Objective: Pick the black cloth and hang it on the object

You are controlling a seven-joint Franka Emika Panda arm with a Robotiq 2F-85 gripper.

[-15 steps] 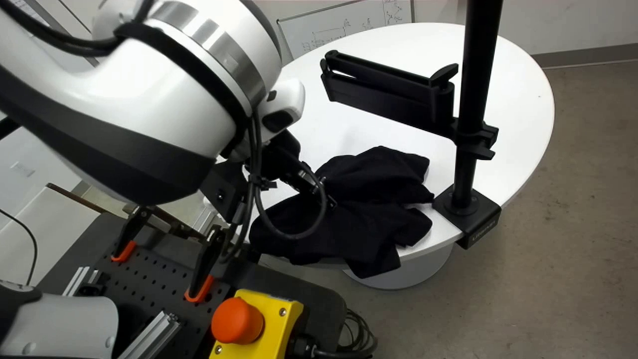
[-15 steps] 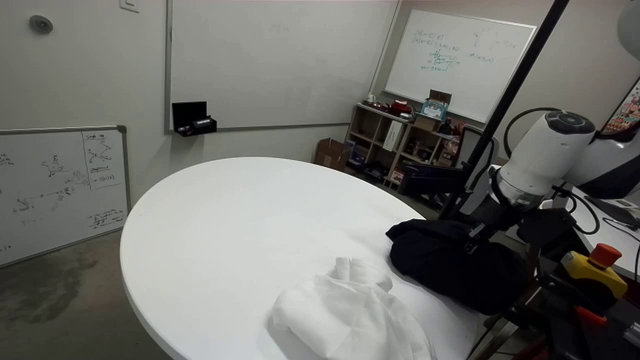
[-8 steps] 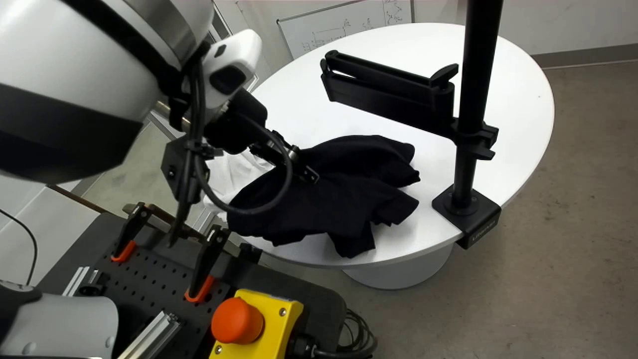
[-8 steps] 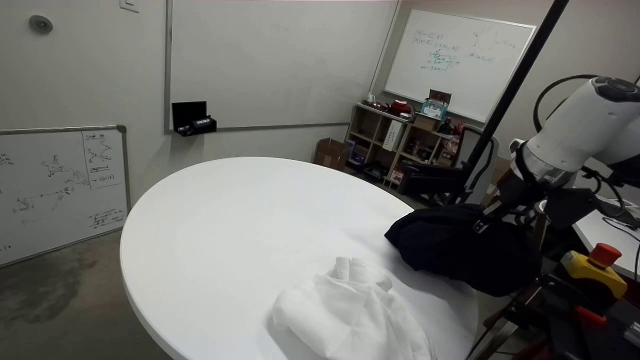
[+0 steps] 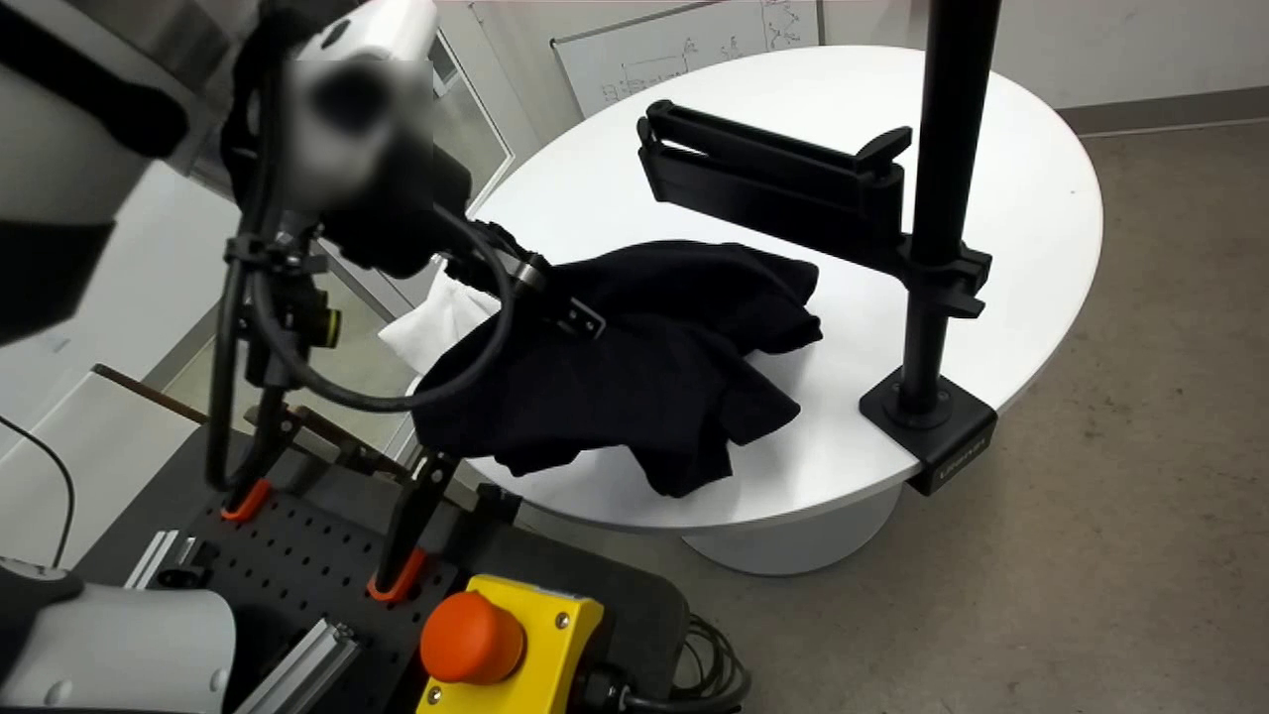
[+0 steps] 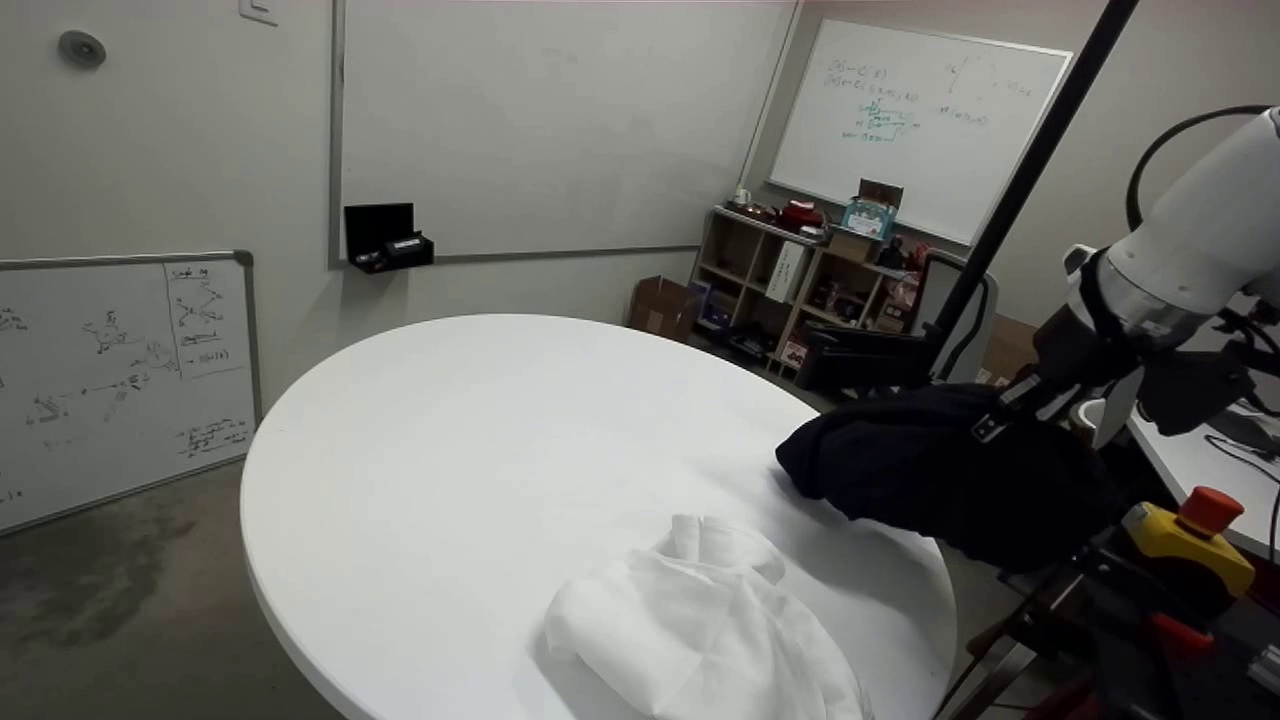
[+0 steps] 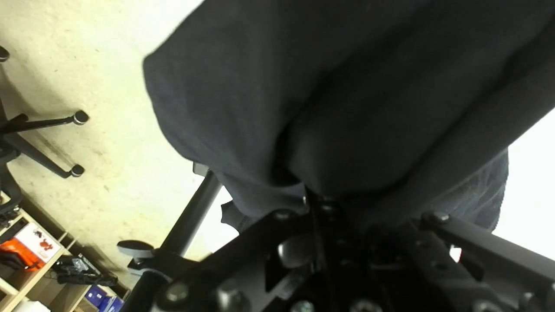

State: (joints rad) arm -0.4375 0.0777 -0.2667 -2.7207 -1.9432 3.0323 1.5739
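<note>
The black cloth (image 5: 634,387) hangs bunched from my gripper (image 5: 585,319), just above the near part of the round white table (image 5: 833,466). In an exterior view the cloth (image 6: 930,480) casts a shadow below it, and the gripper (image 6: 988,428) is shut on its upper middle. In the wrist view the cloth (image 7: 368,108) fills the upper part, and folds hide the fingertips of the gripper (image 7: 368,219). The black stand, with a pole (image 5: 937,188) and a folded side arm (image 5: 773,183), is clamped at the table edge. The stand's pole (image 6: 1035,170) rises behind the cloth.
A crumpled white cloth (image 6: 700,620) lies on the table. The yellow box with the red emergency button (image 5: 525,635), clamps and the black pegboard base (image 5: 297,555) are beside the table. A shelf (image 6: 790,280) stands against the back wall.
My gripper has drawn back from the stand, toward the robot base, and up, carrying the black cloth. The cloth has lifted off the table edge. The stand and white cloth have not moved.
</note>
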